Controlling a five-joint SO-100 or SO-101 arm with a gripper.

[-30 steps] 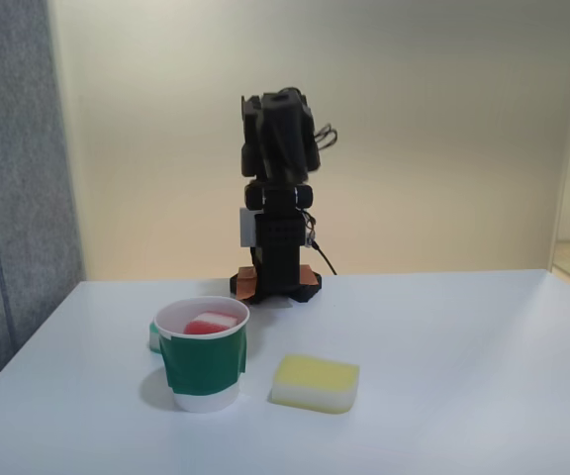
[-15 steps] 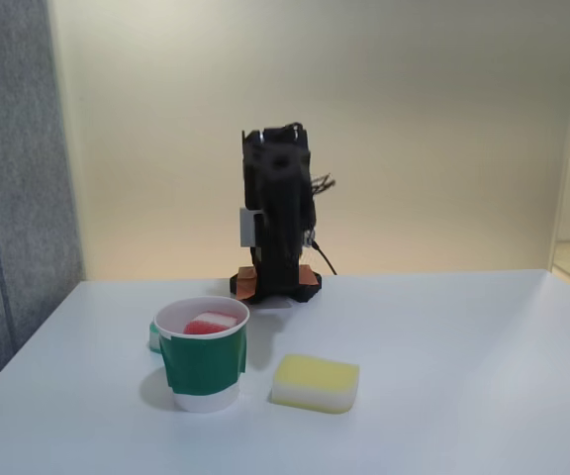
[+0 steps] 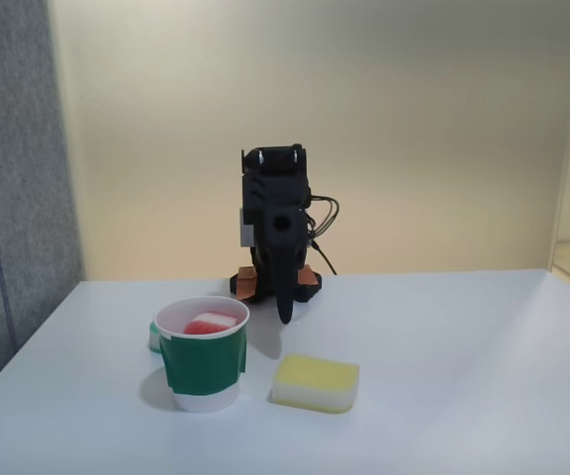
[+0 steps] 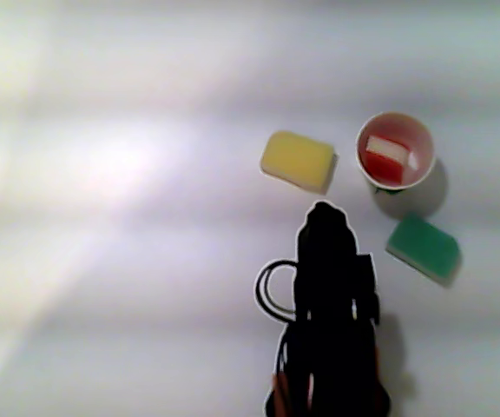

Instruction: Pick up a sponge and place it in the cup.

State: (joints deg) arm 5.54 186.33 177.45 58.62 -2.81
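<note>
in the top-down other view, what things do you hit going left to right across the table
yellow sponge → claw of the arm → cup with the red sponge inside it → green sponge

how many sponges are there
3: a red one inside the cup, a yellow one on the table beside the cup, a green one behind the cup.

Three sponges in all: one red sponge (image 4: 385, 160) at upper right of the other view, one yellow sponge (image 4: 297, 160) just left of it, one green sponge (image 4: 422, 247) at right centre. One cup (image 4: 417, 172), upper right. One robot arm (image 4: 330, 321), bottom centre. One white table (image 4: 128, 287).
</note>
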